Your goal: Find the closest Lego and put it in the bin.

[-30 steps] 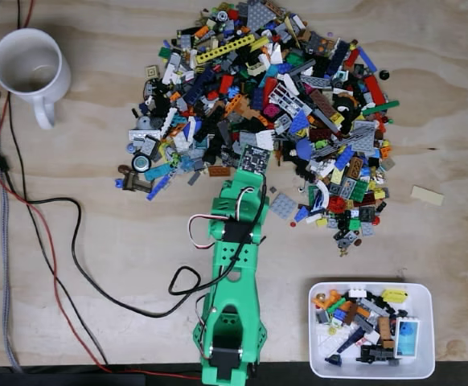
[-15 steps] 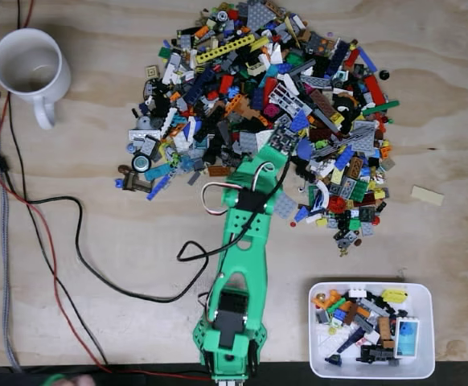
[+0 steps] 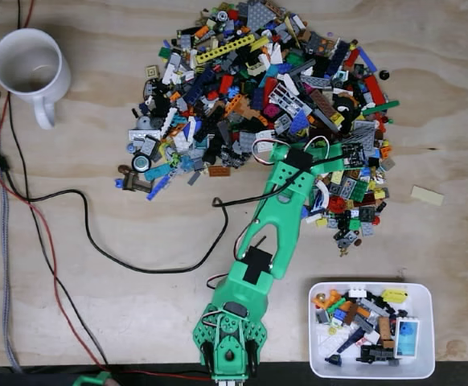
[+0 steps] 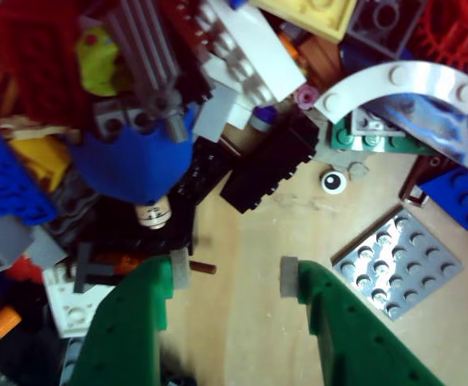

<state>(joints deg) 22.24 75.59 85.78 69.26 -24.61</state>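
green arm (image 3: 276, 221) outstretched, claw (image 4: 232, 275) agape over bricks (image 3: 218, 88)

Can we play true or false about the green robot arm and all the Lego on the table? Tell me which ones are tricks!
1. The gripper is open, with bare table between its tips. True.
2. The bin has nothing in it. False: it already holds a bunch of Lego pieces.
3. In the wrist view, a flat grey plate lies on the wood just right of the right fingertip. True.
4. The white mug sits right next to the bin. False: the mug is at the top left of the fixed view, the bin at the bottom right.
5. The gripper is holding a red brick. False: nothing is between the fingers.
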